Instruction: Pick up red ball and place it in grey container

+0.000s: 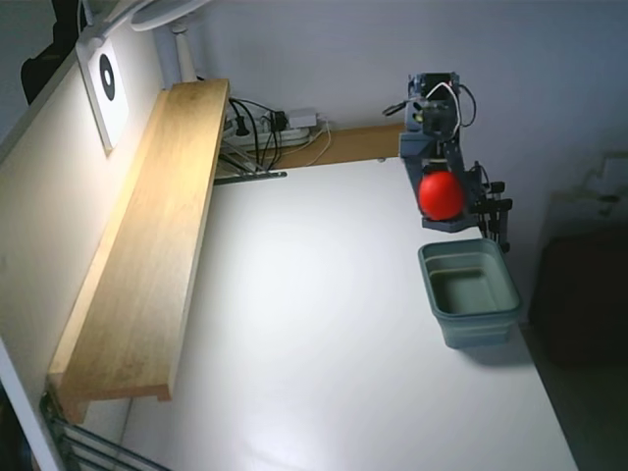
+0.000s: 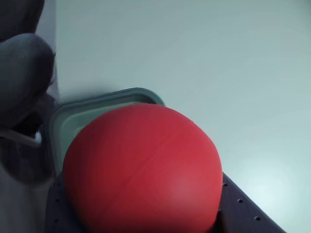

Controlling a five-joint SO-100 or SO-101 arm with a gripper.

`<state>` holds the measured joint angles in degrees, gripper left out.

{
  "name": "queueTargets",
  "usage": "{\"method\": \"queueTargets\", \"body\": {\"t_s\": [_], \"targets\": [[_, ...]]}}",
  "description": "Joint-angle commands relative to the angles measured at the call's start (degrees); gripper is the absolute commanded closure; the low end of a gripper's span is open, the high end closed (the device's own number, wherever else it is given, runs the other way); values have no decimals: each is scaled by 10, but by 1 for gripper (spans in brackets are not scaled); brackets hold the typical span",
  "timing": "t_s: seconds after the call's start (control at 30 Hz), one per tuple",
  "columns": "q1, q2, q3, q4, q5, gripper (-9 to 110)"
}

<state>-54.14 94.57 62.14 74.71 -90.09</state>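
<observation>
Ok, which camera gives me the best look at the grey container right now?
The fixed view. It shows the whole grey container, rim, walls and empty inside, sitting on the white table, with the red ball held in the hand above its far edge. The wrist view shows only a corner of its rim behind the ball.

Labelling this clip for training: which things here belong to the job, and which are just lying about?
Job: red ball, held in the gripper; grey container, empty.
Lying about: wooden shelf, cables, white lamp.
</observation>
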Motion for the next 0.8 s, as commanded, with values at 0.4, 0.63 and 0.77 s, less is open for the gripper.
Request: {"method": "queueTargets", "body": {"t_s": [0.4, 0.63, 0.77], "targets": [[-56, 9, -25, 12, 1, 78], [-51, 9, -25, 12, 1, 78], [-20, 9, -25, 12, 1, 78]]}}
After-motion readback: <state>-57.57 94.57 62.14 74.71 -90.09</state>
